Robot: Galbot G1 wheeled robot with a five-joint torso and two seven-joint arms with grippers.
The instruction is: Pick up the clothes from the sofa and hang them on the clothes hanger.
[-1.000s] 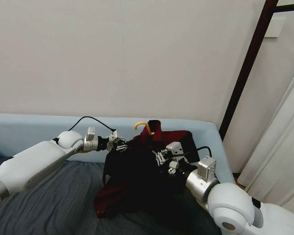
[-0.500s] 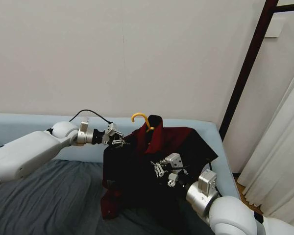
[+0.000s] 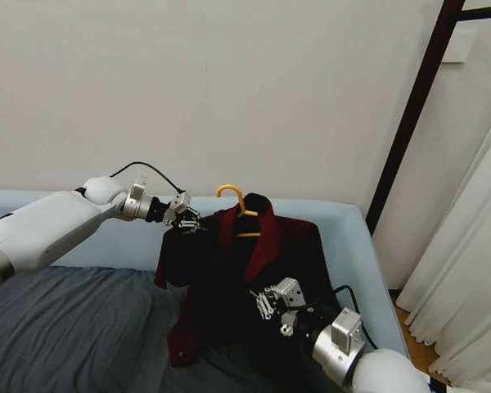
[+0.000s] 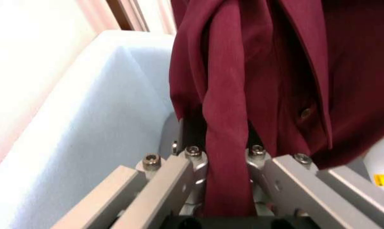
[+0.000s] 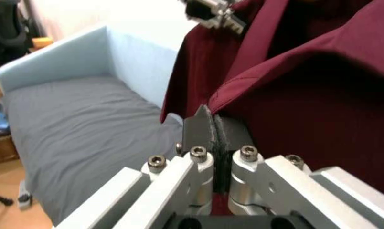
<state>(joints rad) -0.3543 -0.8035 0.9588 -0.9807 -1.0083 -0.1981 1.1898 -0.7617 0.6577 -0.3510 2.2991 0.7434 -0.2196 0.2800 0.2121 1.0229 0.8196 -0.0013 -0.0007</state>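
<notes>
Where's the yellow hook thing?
In the head view, the yellow hanger hook pokes up above the dark red shirt, just right of the left gripper.

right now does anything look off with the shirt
Yes. The shirt sits crooked on its hanger: the left gripper pinches a bunched fold at one shoulder, drawn out sideways, while the right gripper clamps the front lower down. The hanger's hook hangs on nothing, and the hem is crumpled near the sofa.
</notes>
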